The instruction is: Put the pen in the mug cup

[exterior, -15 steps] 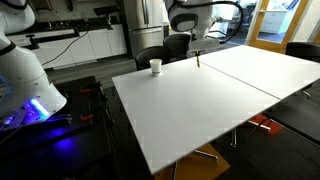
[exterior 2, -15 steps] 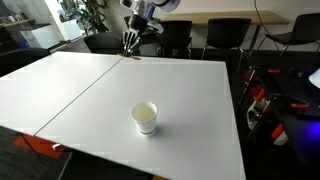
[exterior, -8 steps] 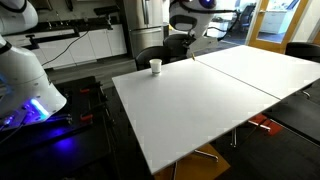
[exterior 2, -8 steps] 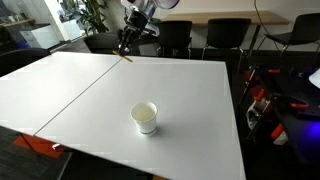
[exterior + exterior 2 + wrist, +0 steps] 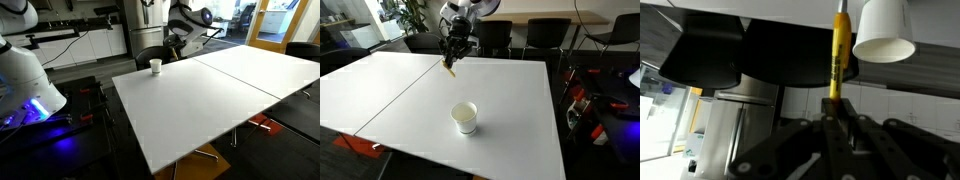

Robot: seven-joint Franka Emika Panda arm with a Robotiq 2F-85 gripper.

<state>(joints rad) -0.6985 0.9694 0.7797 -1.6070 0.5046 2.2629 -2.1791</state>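
Observation:
The gripper (image 5: 451, 60) is shut on the yellow-brown pen (image 5: 450, 69), which hangs point down from the fingers above the white table (image 5: 520, 90). The white cup (image 5: 465, 117) stands upright and open, nearer the camera than the pen and apart from it. In the wrist view the pen (image 5: 840, 50) sticks out from between the closed fingers (image 5: 830, 110), with the cup (image 5: 885, 30) just beside its tip. In an exterior view the cup (image 5: 155, 66) sits near the table's far corner and the gripper (image 5: 178, 46) hovers just to its right.
Black office chairs (image 5: 535, 38) stand along the far table edge. A seam (image 5: 400, 95) runs across the table where two tops meet. A second white robot base with blue light (image 5: 25, 85) stands off the table.
The gripper has carried the pen from the table's far edge, over the table and closer to the cup. The cup has not moved.

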